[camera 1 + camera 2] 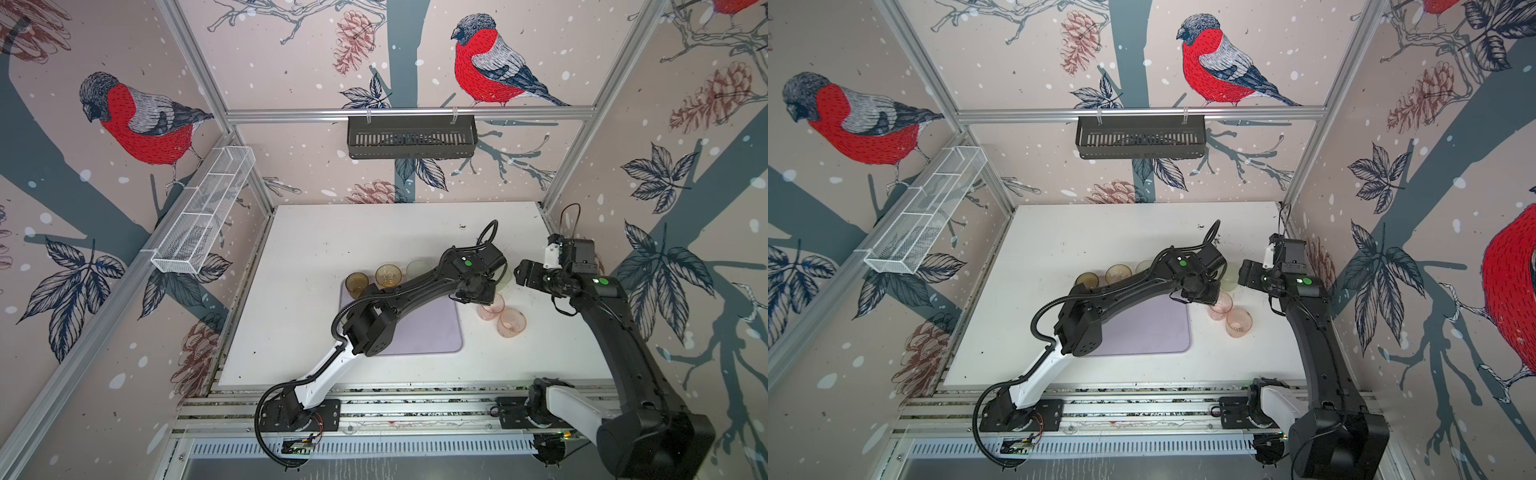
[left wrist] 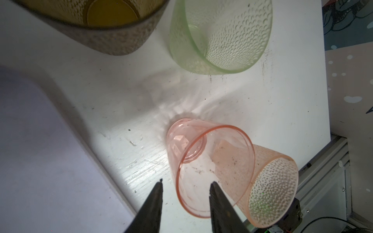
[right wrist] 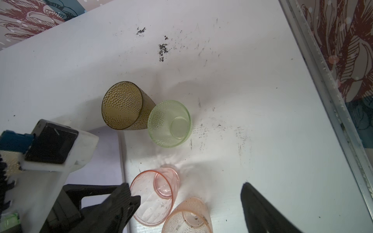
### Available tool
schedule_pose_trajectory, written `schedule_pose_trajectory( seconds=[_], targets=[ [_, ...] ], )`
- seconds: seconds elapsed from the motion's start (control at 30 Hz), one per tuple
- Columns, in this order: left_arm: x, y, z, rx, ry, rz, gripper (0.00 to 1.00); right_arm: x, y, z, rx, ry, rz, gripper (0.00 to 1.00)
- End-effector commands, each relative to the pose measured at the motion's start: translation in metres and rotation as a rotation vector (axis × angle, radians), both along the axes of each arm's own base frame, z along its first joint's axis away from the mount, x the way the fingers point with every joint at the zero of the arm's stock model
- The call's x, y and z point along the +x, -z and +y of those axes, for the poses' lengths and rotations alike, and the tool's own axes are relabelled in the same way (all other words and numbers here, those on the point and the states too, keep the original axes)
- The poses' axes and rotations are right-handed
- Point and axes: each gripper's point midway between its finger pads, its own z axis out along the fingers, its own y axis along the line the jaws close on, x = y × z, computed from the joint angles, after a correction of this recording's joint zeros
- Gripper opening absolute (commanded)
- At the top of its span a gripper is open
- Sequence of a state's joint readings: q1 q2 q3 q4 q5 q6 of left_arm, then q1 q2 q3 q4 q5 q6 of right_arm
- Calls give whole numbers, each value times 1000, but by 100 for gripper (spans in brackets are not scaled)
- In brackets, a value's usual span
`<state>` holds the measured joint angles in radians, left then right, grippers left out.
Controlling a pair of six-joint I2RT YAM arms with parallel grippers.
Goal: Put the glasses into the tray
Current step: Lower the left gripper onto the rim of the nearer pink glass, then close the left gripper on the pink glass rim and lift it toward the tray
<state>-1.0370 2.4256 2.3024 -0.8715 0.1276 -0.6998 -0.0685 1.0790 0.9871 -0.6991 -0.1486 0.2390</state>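
- Two pink glasses stand upright on the worktop (image 1: 316, 249), just off the far right corner of the lilac tray (image 1: 432, 336): a smooth pink glass (image 2: 212, 161) and, right beside it, a dimpled pink glass (image 2: 274, 181).
- Over the smooth pink glass sits the left tool (image 2: 186, 182), jaws partly open astride the near wall, one finger outside and one over the mouth. Neither tip visibly presses the wall.
- Just beside it, towards the worktop's right edge, the right tool (image 1: 524, 273) hangs with jaws wide apart, holding nothing.
- Farther back than the pink pair, a green glass (image 3: 169, 123) and a tall brown glass (image 3: 123, 105) stand close together.
- Three more line the tray's far edge: a short brown glass (image 1: 356, 283), an amber glass (image 1: 388, 275) and a pale glass (image 1: 417, 268). Whether they are on the rim or off it, I cannot tell.
- Mid-worktop, nearer the front edge, the tray lies partly under the left arm.
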Motion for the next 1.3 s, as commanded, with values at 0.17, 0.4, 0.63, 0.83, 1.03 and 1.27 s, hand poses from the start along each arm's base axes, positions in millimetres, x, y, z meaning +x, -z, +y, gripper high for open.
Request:
schedule_pose_trajectory(
  seconds=[0.17, 0.4, 0.63, 0.83, 1.03, 1.27],
  targets=[
    [7, 8, -1, 3, -4, -8, 32, 2, -5, 1, 11, 7, -17, 87],
    [7, 14, -2, 10, -1, -1, 27, 3, -7, 2, 11, 3, -18, 86],
    [6, 16, 0, 22, -1, -2, 21, 7, -13, 4, 11, -6, -27, 86],
    [6, 17, 3, 34, -4, -2, 18, 7, -15, 5, 7, -9, -32, 86],
    [6, 15, 5, 42, -9, -6, 14, 7, -17, 5, 6, -8, -35, 85],
    [7, 11, 9, 47, -16, -11, 10, 7, -19, 6, 7, -9, -40, 85]
  ],
)
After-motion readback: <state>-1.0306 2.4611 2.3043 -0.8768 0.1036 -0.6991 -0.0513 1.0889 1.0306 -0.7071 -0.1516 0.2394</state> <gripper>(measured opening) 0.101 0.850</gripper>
